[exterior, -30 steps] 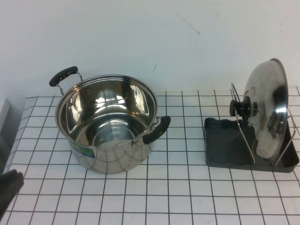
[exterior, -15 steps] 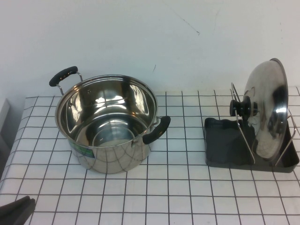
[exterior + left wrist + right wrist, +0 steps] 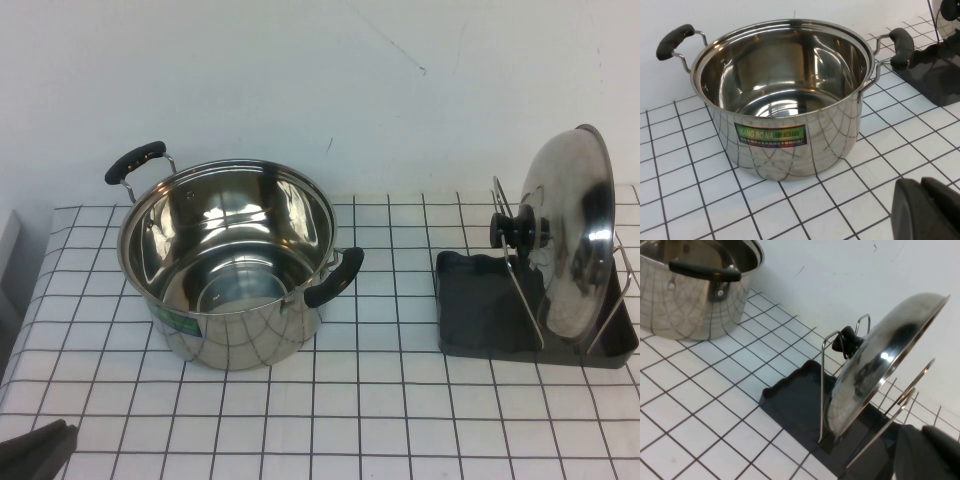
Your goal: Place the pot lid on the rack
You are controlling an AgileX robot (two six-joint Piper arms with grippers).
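The shiny steel pot lid point(image 3: 575, 240) stands on edge in the dark grey rack point(image 3: 480, 315), leaning between its wire dividers, black knob point(image 3: 515, 230) facing the pot. It also shows in the right wrist view point(image 3: 875, 365), with the rack point(image 3: 795, 400) under it. My left gripper point(image 3: 35, 450) sits at the front left corner of the table, shut and empty; in the left wrist view point(image 3: 925, 210) it is well short of the pot. My right gripper point(image 3: 927, 452) is shut and empty high above the table, short of the rack, outside the high view.
The deep steel pot point(image 3: 235, 260) with two black side handles stands open at the left centre of the checked tablecloth point(image 3: 380, 420). A white wall runs behind the table. The rack sits near the table's right edge.
My left gripper has moved down a little. The lid, rack and pot have not moved.
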